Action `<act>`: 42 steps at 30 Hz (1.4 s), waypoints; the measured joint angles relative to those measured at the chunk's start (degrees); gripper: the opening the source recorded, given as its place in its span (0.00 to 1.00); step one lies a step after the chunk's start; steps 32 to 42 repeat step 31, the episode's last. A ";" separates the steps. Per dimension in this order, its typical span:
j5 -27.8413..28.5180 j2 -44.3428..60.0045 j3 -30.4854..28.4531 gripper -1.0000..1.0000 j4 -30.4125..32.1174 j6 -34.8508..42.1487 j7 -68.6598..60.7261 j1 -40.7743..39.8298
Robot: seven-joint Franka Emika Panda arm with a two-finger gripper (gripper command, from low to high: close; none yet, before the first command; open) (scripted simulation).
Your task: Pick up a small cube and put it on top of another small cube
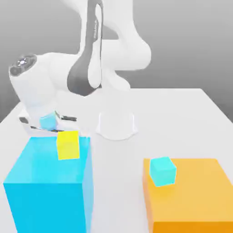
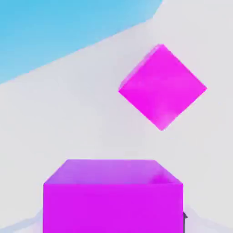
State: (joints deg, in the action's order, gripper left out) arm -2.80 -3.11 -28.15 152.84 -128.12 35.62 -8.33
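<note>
Claw: the two-finger gripper (image 2: 113,224) is closed on a plain magenta cube (image 2: 113,207), whose sides lie between the pale finger parts in the hand view.
Task cube: the magenta cube is held at the hand, with one face and a shaded adjoining face visible.
Second magenta cube: a plain magenta cube (image 2: 162,87) lies apart from the held one over the pale tabletop (image 1: 157,123), presenting a diamond outline in the hand view.
Yellow cube: small, plain and matte, this cube (image 1: 68,145) rests upright on the big cyan block (image 1: 48,205), toward the right side of its top; nothing is stacked on it.
Cyan block: large and smooth, near left in the exterior view.
Orange block: broad and flat-topped, this block (image 1: 195,195) stands near right, well apart from the cyan block.
Small cyan cube: this cube (image 1: 162,171) sits on the orange block, near its far left corner, turned slightly.
Arm: the white, grey-trimmed arm (image 1: 123,54) rises from its far base, its hand at the far left behind the cyan block.
</note>
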 joint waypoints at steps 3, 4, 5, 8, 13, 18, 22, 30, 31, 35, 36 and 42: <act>-5.60 1.67 -1.42 0.00 -4.40 7.48 -0.51 -2.41; -7.55 2.19 -1.82 0.00 -6.04 9.97 -0.49 -3.18; -9.39 2.56 -2.08 0.00 -7.90 12.45 -0.24 -3.98; -14.71 3.39 -2.28 0.00 -13.94 19.87 0.99 -6.67; -14.50 -0.02 4.17 0.00 -21.62 23.71 6.04 -6.61; -5.00 -7.69 11.95 0.00 -23.47 18.35 11.53 -0.52; 2.30 -12.81 18.27 0.00 -22.33 13.90 13.83 2.37; 4.67 -10.20 19.83 1.00 -14.15 2.62 12.74 3.07; 4.67 -10.20 19.83 1.00 -14.15 2.62 12.74 3.07; 4.67 -10.20 19.83 1.00 -14.15 2.62 12.74 3.07; 4.67 -10.20 19.83 1.00 -14.15 2.62 12.74 3.07; 4.67 -10.20 19.83 1.00 -14.15 2.62 12.74 3.07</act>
